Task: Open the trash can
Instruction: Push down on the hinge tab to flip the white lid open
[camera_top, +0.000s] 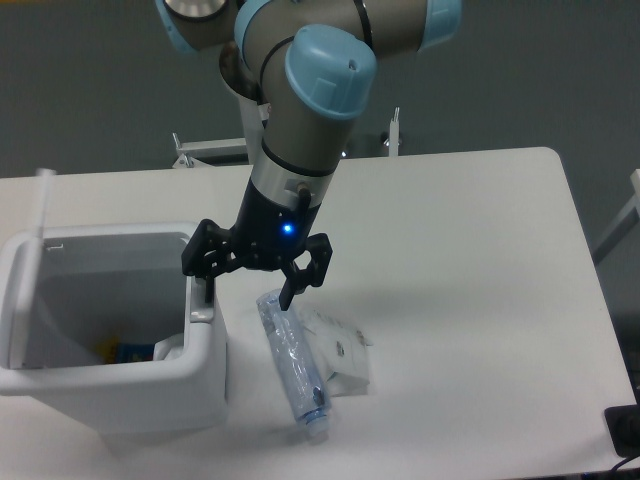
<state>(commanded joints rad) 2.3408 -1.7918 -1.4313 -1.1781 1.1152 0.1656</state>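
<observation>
The trash can (110, 390) was white, the worktop (470, 260) white; the black hand (250, 285) glowed blue, the arm (300, 90) grey with pale-blue caps.

The large white boxy plastic trash can (110, 340) stands on the white worktop (470, 260) left of and below the black two-finger claw (248, 290), one finger at its right rim. The clear plastic bottle (292, 365) lies just below the claw, a flat clear plastic packet (345, 355) right of it.

The trash can (110, 340) stands open at eight o'clock on the desk (470, 260); spread fingers (205, 262) hover at its right rim, bottle (292, 365) beside.
</observation>
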